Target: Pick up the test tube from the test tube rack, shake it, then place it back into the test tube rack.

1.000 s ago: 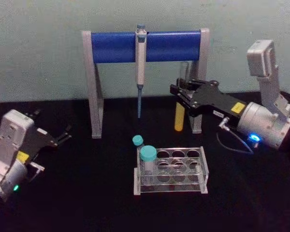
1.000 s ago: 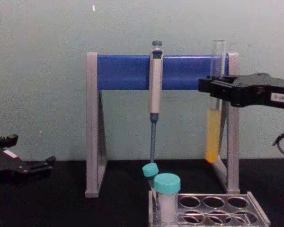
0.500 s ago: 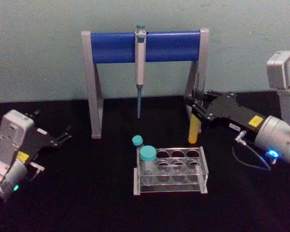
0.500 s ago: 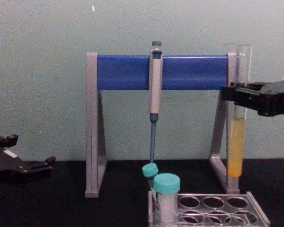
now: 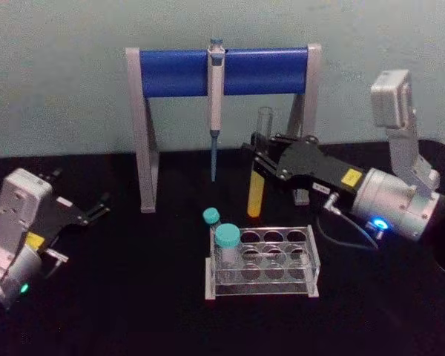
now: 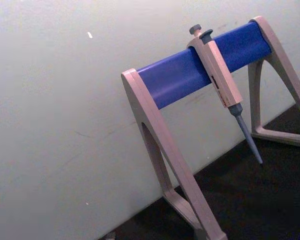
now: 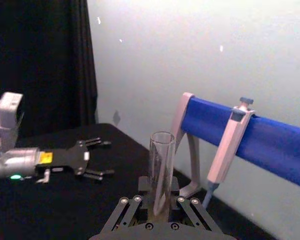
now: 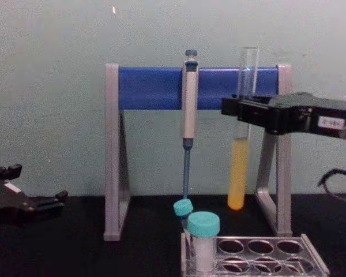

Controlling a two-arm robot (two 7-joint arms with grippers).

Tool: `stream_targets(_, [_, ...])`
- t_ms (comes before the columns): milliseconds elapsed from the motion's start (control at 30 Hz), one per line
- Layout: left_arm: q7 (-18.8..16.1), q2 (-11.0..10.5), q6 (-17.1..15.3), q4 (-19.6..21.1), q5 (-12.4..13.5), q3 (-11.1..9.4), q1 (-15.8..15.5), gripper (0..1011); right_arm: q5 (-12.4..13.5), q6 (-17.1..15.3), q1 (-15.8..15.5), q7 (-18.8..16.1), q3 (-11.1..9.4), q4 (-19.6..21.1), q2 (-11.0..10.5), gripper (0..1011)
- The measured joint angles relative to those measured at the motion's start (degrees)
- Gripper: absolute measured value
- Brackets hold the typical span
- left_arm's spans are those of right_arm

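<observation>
1. While the right gripper point(image 5: 258, 165) hangs above the black tabletop point(image 5: 133, 297), it pinches the test tube point(image 5: 256, 194) at about mid-height, its fingers pressed against the glass from both sides.
2. The tube stands nearly upright in that grip. Its open mouth rises above the gripper, and its round bottom, filled with yellow-orange liquid, hangs below it. The chest view shows the same, with the tube point(image 8: 239, 173) crossing the gripper point(image 8: 242, 112).
3. The test tube rack point(image 5: 312, 268) sits on the tabletop below the gripper and nearer the robot, and the tube's bottom is apart from it.
4. Two teal-capped vials point(image 5: 227, 237) stand at the rack's left end, lower than the gripper and to its left.
5. Behind the gripper rises the grey-and-blue stand point(image 5: 170, 72). A pipette point(image 5: 216, 96) hangs from its bar, up and to the left of the gripper.
6. The left gripper point(image 5: 96, 210) rests well apart, far to the left of the right gripper and low near the tabletop, with its fingers spread.
</observation>
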State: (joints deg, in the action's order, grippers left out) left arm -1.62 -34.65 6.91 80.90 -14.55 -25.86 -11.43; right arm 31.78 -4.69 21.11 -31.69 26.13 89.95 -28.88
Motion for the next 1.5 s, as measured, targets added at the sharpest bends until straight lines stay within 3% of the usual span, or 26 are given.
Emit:
stream_targets(233, [0.0,0.0,0.0,0.0,0.0,0.0,0.01,1010,-0.89,1.46,3.84,0.11,0.76,-5.51,2.18,232])
stream_targets(400, [0.0,0.0,0.0,0.0,0.0,0.0,0.0,1010,-0.97,1.59,4.13,1.05,0.13,-6.32,2.34,233])
stream_targets(667, [0.0,0.0,0.0,0.0,0.0,0.0,0.0,1010,-0.89,1.52,2.8,2.8,-1.43,-5.7,1.81,233])
stream_targets(1167, [0.0,0.0,0.0,0.0,0.0,0.0,0.0,1010,-0.92,1.7,2.26,2.99,-2.15,-5.46,1.86,232])
stream_targets(1500, [0.0,0.0,0.0,0.0,0.0,0.0,0.0,1010,-0.94,0.47,-1.08,4.94,-3.88,-1.09,-0.25,233])
